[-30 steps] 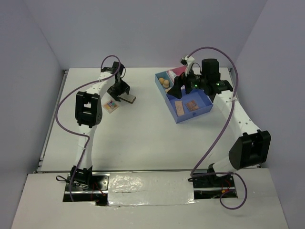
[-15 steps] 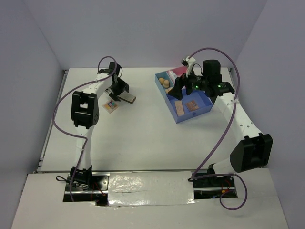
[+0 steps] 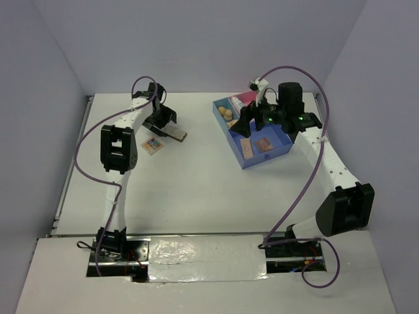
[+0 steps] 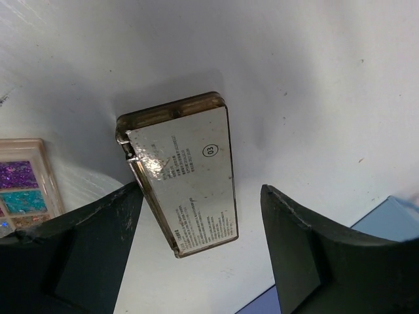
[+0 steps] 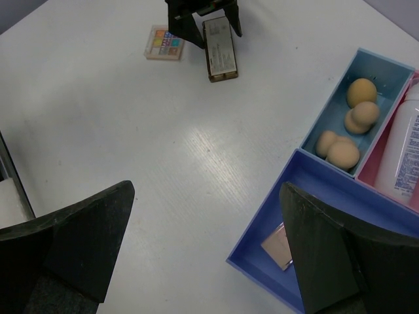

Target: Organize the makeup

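Note:
A brown-gold palette [image 4: 186, 173] lies label side up on the table, also in the top view [image 3: 175, 135]. My left gripper [image 4: 200, 252] is open and empty just above it, one finger on each side of its far-left end. A multicolour palette [image 3: 153, 145] lies beside it on the left. My right gripper [image 5: 206, 248] is open and empty, high over the near-left corner of the blue-and-pink tray [image 5: 262, 222]. The tray holds tan sponges [image 5: 347, 134], a white bottle [image 5: 406, 147] and a pinkish palette [image 5: 278, 245]. The top view shows two flat palettes [image 3: 254, 146] in the tray.
The tray [image 3: 286, 152] stands at the back right of the white table. Walls close off the table on the left, back and right. The right arm's purple cable [image 3: 308, 183] loops over the right side.
My left gripper has shifted slightly toward the back, staying over the brown-gold palette. My right wrist has hardly moved. No makeup has moved.

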Controlling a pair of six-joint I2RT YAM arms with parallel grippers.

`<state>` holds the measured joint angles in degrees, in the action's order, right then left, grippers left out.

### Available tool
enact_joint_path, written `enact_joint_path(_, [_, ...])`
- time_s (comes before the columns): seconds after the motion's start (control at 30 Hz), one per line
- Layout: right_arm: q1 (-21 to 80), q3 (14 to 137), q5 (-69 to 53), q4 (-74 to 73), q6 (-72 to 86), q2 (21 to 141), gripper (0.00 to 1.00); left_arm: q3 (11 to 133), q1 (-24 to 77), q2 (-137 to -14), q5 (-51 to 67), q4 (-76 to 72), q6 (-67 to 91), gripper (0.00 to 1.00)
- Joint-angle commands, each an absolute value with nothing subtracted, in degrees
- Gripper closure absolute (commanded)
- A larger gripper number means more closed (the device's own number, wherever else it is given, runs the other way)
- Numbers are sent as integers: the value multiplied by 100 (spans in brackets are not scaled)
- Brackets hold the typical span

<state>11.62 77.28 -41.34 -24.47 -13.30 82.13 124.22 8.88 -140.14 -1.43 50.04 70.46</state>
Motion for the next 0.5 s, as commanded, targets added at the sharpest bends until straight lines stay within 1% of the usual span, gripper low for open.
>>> enact_joint_path(0.0, [1125, 7875, -4157, -2303, -1354, 8244, 0, 12427, 818, -14633, -316, 5852, 7137, 14])
enact_joint_path(0.27, [1037, 8147, -4166, -2373, -1345, 8288, 0, 12779, 756, -14959, -431, 6512, 6909, 14])
enact_joint_path(0.3, [985, 8174, -4166, -2382, -1336, 8279, 0, 12797, 738, -15029, -431, 6574, 6891, 15])
enact_joint_path(0.4, [906, 8139, -4271, -2373, -1318, 8209, 0, 12683, 730, -15056, -448, 6609, 6751, 24])
enact_joint_path(0.47, [862, 8060, -4333, -2347, -1301, 8156, 0, 12621, 738, -15064, -509, 6662, 6715, 23])
